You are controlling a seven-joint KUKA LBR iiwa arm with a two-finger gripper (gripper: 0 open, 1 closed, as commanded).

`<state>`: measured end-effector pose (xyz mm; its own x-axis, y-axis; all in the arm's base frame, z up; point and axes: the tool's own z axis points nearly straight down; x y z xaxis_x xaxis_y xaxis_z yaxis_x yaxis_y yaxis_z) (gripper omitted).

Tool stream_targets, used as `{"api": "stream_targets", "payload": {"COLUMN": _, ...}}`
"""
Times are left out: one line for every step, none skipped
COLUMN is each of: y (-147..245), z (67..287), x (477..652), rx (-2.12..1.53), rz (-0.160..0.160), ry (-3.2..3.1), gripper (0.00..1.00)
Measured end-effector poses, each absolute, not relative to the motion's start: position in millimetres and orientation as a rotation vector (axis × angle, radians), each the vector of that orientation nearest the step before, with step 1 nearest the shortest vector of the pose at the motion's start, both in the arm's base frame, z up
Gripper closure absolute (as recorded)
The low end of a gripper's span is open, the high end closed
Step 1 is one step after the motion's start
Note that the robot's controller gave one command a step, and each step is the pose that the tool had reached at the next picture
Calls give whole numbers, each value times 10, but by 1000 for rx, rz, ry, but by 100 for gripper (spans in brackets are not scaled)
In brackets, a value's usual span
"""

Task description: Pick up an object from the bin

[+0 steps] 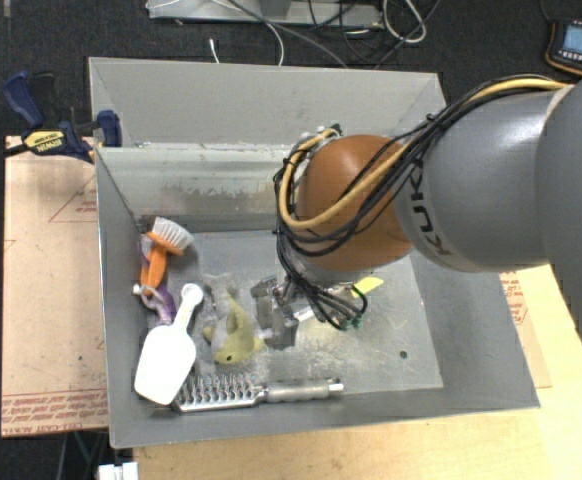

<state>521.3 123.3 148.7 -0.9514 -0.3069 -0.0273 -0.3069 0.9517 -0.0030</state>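
The metal pincer [276, 316] hangs low at the middle of the bin [421, 358], just right of one soft, lumpy yellow thing [233, 344]; I cannot tell whether it is open, closed or touching it. To the left lie one smooth white plastic scoop [166, 360] and one orange-handled brush [159, 252] with white bristles. One silver toothed comb [256, 395] lies along the front.

Robotics laboratory: a grey industrial arm [511, 178] (its wrist under an orange cover [356, 203]) hangs over a grey metal bin [271, 73] of small loose test objects [171, 353]. Behind the bin, loose cables [401, 18] trail across a dark floor [31, 28] to grey equipment [261, 3]. A handheld control unit [576, 43] with a lit screen lies at upper right.
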Motion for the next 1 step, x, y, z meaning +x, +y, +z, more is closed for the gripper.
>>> {"api": "stream_targets", "payload": {"y": 1183, "z": 2474, "x": 5290, "rx": -394, "rz": 4, "ry": 3088, "gripper": 100}}
